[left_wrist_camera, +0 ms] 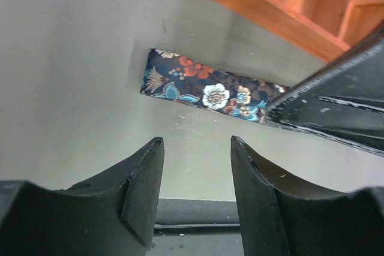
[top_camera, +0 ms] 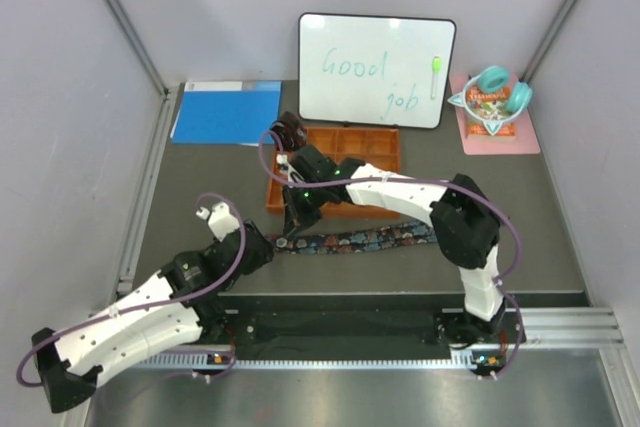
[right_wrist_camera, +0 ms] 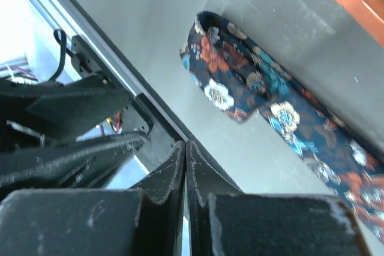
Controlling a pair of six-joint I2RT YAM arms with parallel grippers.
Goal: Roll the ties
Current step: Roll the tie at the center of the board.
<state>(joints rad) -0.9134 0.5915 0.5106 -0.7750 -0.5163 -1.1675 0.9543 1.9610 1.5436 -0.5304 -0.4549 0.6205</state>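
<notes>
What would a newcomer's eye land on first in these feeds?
The floral tie lies as a flat strip on the dark table just in front of the orange tray, with both arms meeting near its left end: the left claw open, the right claw shut, neither holding it. At the back stands a whiteboard reading "Good job".

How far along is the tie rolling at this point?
Done: a dark coil, apparently a rolled tie, sits at the far-left corner of the orange tray. In hand: nothing; the left gripper is open and the right gripper shut, both empty beside the floral tie. Left: that tie lies flat, unrolled.
</notes>
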